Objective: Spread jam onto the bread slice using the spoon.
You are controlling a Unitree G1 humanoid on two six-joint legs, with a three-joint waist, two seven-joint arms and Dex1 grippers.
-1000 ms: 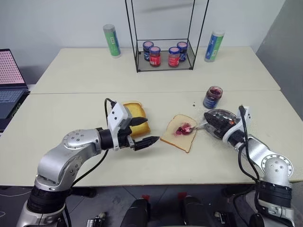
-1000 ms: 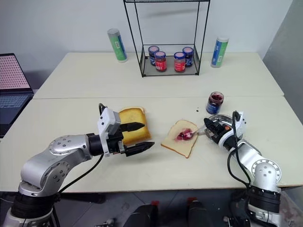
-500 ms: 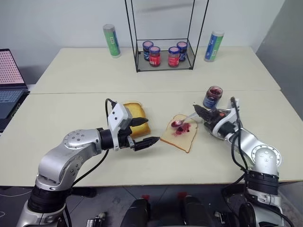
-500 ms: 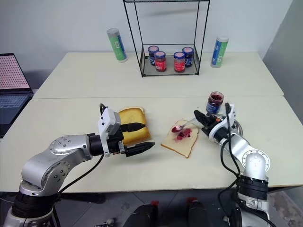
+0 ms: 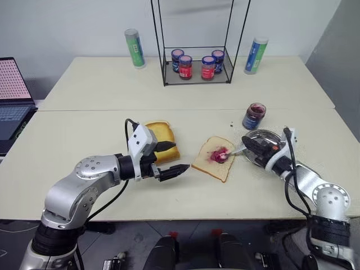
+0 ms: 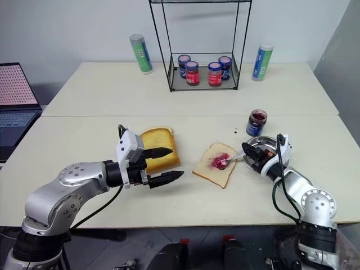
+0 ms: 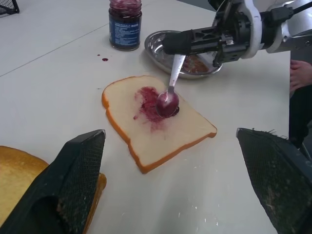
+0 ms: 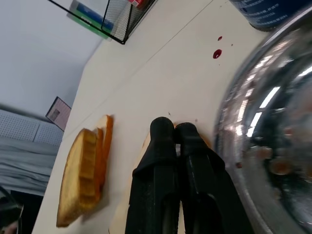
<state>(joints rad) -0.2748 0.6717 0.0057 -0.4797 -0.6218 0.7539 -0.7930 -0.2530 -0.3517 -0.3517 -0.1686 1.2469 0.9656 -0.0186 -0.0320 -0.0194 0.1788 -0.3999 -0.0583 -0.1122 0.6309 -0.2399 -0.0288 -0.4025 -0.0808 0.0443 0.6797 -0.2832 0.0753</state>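
- My right pincer [image 7: 183, 43] is clenched on the handle of the spoon [image 7: 170, 92], holding it slanted down toward the bread slice [image 5: 215, 158].
- The spoon's bowl, coated red, rests on the middle of the bread slice, at the edge of the smear of jam [image 7: 146, 100] there.
- The bread slice lies flat on the table [image 5: 84, 129], in the middle of the near half, turned so one corner points toward the near edge.
- My right pincer hangs over the round metal dish [image 5: 262, 138], which sits just to the right of the slice, toward the table's right edge.
- Behind the dish, a little farther from the near edge, stands the open blue-labelled jar [image 5: 253, 116] of jam; a few red drops mark the table beside it.
- My left pincer [image 5: 170, 159] is released, its two black fingers spread wide and grasping nothing.
- It hovers above the table to the left of the bread slice, one finger over the stack of golden slices [image 5: 161, 144], apart from the slice.
- At the far edge stands a wire rack [image 5: 197, 62] with four small lidded jars [image 5: 197, 64], and a tall tube stands on each side of it.
- A laptop [image 5: 12, 95] sits beyond the table's left edge.
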